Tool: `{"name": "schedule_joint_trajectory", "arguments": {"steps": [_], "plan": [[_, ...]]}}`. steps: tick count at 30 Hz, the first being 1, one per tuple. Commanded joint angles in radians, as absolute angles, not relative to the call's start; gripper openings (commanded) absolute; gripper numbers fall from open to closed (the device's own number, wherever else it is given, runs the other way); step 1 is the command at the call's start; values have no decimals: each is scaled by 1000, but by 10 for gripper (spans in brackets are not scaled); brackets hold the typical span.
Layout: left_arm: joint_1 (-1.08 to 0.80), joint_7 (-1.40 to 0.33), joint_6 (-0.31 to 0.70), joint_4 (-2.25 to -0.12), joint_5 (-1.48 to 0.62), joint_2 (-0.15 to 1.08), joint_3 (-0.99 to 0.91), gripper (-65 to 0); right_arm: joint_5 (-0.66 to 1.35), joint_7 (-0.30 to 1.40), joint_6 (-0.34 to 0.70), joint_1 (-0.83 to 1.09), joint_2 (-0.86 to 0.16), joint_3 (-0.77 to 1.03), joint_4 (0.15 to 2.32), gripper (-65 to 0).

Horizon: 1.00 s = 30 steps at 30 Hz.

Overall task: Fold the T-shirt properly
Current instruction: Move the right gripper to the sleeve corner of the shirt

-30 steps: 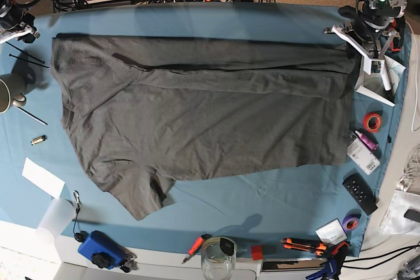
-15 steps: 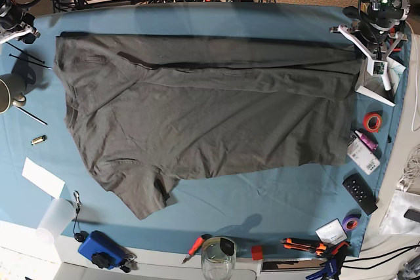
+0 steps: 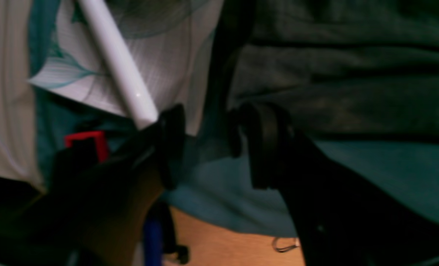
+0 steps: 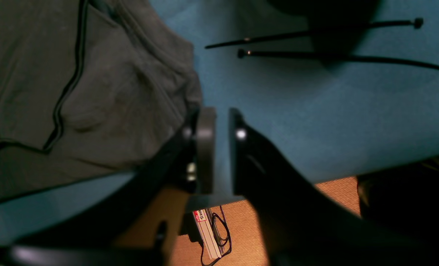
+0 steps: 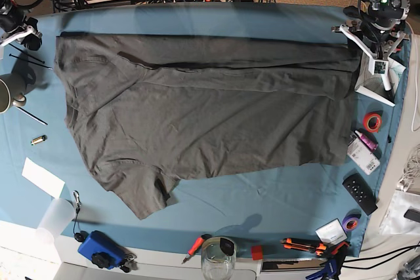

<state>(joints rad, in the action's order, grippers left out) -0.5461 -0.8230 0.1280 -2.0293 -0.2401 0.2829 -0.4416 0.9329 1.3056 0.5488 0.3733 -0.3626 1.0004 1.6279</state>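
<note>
Both tools have just let go of the T-shirt [image 5: 203,116], which lies flat across the middle of the desk [image 5: 275,195] with its far long edge folded over. The left tool [image 3: 208,144] now stands wide and empty at the far hem corner. The right tool [image 4: 221,147] stands narrowly parted, gripping nothing, beside the far shoulder corner. That first fold looks finished; the near side remains unfolded.

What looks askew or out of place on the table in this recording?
The T-shirt lies slightly skewed with one long edge folded in, and its near sleeve still sticks out unfolded. Small tools and tape rolls crowd the teal cloth edges. Nothing looks spilled or damaged.
</note>
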Motion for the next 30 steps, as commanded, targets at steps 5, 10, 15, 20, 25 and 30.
{"name": "schedule_joint_trajectory", "arguments": {"steps": [5, 10, 15, 20, 25, 30], "plan": [[-549, -824, 119, -2146, -183, 294, -448, -368, 950, 1288, 554, 368, -388, 1009, 1642, -536], [-549, -819, 19, -2268, -160, 294, -448, -368, 954, 1282, 554, 363, -388, 1009, 1642, -536], [-549, -761, 16, -2267, -228, 293, -448, -369, 955, 1263, 554, 363, -388, 1009, 1642, -536], [-548, -730, 47, -2249, -300, 294, -448, -369, 983, 1253, 554, 343, -388, 1009, 1642, -536], [-546, -642, 50, -2249, -300, 293, -448, -369, 983, 1253, 554, 276, -388, 1009, 1642, -536], [-545, -620, 50, -2249, -293, 256, -448, -369, 965, 1253, 554, 210, -388, 1009, 1642, -536]]}}
